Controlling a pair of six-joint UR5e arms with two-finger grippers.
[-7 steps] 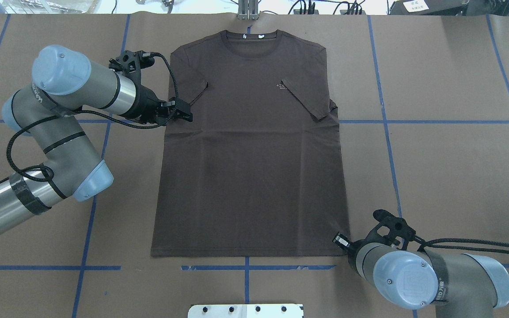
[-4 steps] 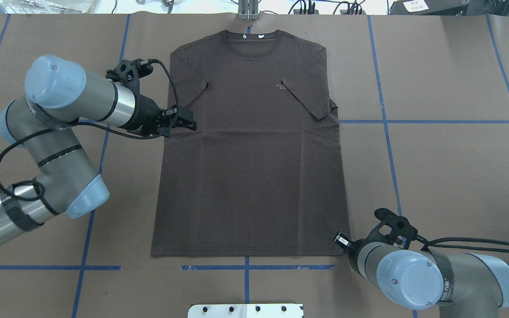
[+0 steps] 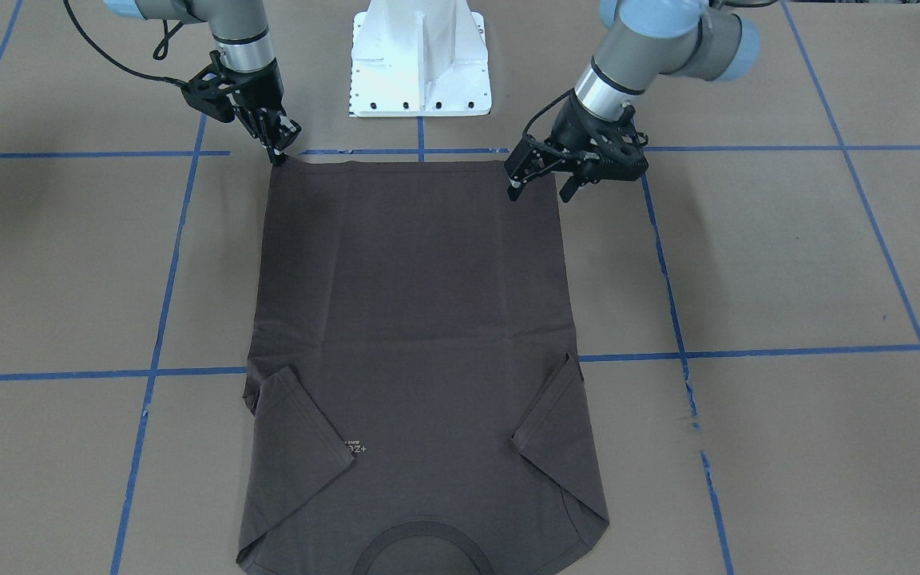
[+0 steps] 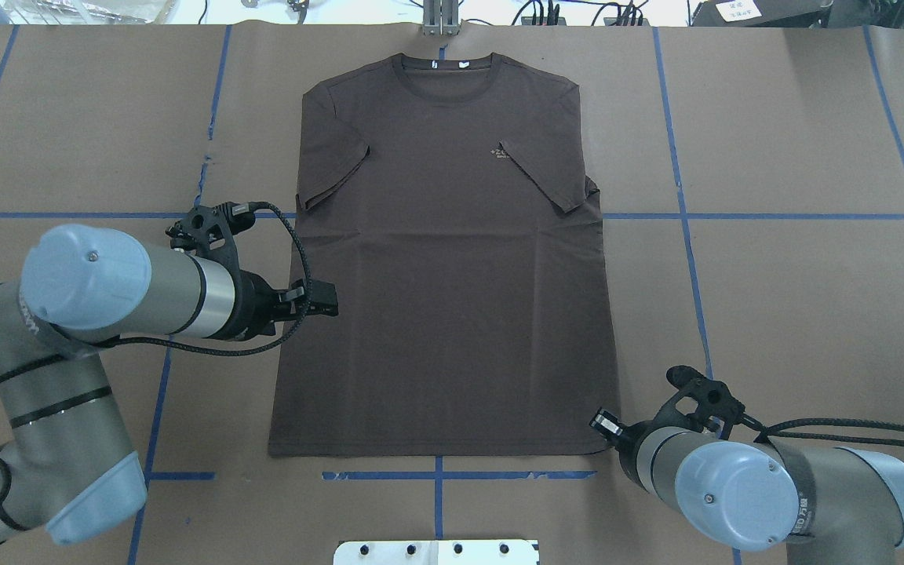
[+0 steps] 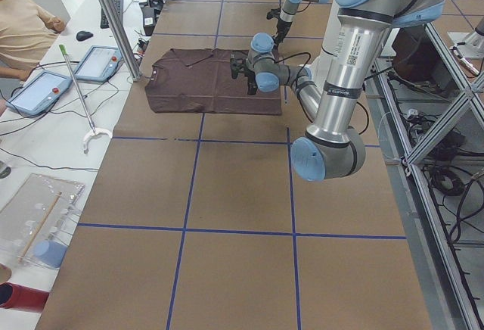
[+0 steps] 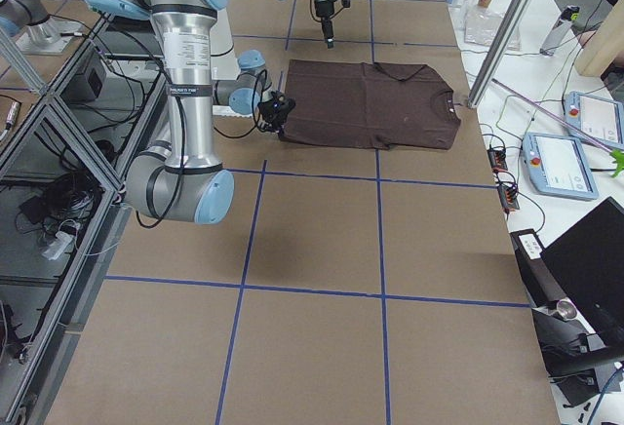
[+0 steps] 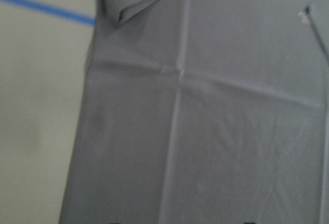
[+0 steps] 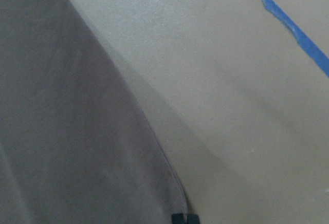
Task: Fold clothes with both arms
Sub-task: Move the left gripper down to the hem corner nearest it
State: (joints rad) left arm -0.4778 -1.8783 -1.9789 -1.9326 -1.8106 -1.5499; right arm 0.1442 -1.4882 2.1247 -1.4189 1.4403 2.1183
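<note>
The dark brown-grey T-shirt (image 4: 452, 275) lies flat on the brown paper-covered table, collar at the far edge and both sleeves folded inward. My left gripper (image 3: 540, 190) is open and hovers over the shirt's left side edge, between sleeve and hem; it also shows in the overhead view (image 4: 326, 298). The left wrist view shows flat shirt cloth (image 7: 205, 131) below it. My right gripper (image 3: 283, 150) is shut on the shirt's near right hem corner. In the right wrist view its fingertips (image 8: 184, 218) meet at the cloth's edge (image 8: 61, 131).
The white pedestal (image 3: 420, 56) stands just behind the hem. Blue tape lines (image 4: 687, 216) cross the table. Beyond the collar end stand a metal pole (image 5: 113, 23) and operator tablets (image 5: 38, 91), with a person (image 5: 23, 27) seated there.
My left arm has moved back along the shirt's left edge, from the folded sleeve toward the hem. The right gripper has stayed at the hem corner. The shirt has not moved.
</note>
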